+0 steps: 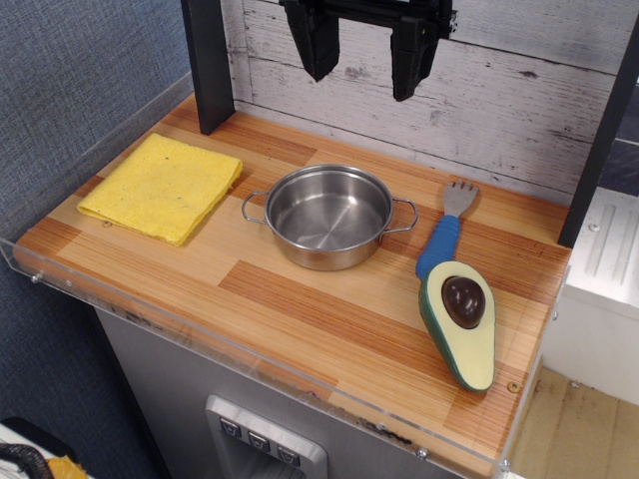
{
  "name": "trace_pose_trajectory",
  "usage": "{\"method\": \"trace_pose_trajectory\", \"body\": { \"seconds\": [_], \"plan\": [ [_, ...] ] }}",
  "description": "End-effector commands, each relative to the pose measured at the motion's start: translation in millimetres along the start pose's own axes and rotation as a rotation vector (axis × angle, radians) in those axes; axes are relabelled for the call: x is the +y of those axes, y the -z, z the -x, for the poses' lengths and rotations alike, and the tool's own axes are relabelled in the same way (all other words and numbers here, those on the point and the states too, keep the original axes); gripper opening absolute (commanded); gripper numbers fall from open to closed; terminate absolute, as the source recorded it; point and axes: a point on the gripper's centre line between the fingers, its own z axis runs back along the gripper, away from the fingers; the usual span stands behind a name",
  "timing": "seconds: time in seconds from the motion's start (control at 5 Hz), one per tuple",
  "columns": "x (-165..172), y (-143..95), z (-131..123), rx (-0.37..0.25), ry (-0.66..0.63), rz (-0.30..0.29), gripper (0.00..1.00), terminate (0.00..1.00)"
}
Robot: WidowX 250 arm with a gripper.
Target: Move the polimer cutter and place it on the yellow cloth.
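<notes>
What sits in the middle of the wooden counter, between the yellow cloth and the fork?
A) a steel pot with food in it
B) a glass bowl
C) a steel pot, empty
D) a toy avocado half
C: the steel pot stands between the yellow cloth on the left and the fork on the right, and its bare shiny bottom shows nothing inside.

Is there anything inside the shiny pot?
Empty. The steel pot shows only its bare shiny bottom; the toy avocado half lies on the wood to its right.
</notes>
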Motion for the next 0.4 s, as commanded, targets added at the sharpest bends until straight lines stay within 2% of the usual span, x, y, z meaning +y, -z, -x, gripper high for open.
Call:
{"method": "trace_pose_trajectory", "body": {
  "seconds": [0.0, 0.2],
  "plan": [
    [0.0, 0.0, 0.0, 0.0, 0.0, 0.0, 1.0, 0.0],
    [-24.6, 12.1, 11.4, -0.04, -0.009, -0.01, 1.0, 0.0]
  ]
}}
